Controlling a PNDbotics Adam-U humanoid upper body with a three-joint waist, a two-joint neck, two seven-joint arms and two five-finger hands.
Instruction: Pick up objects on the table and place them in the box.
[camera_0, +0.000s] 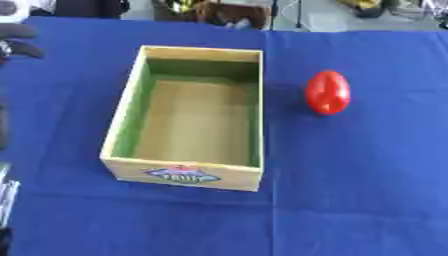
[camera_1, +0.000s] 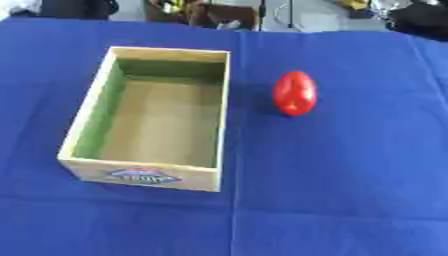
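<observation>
Your left hand (camera_0: 17, 41) shows at the table's far left edge, dark fingers curled and pinching nothing; the right hand is out of view. The wooden box (camera_0: 122, 131) sits left of centre on the blue cloth (camera_0: 367, 190), empty. Just right of it, toward the far edge, lies the red egg-shaped object (camera_0: 328, 92), apart from the box. It looks smooth, light and likely slippery; wrap its widest middle.

One wooden box (camera_0: 182, 172) stands on the blue table (camera_0: 359, 190). One red oval object (camera_0: 328, 92) lies to the right of the box, apart from it. Nothing lies inside the box.
</observation>
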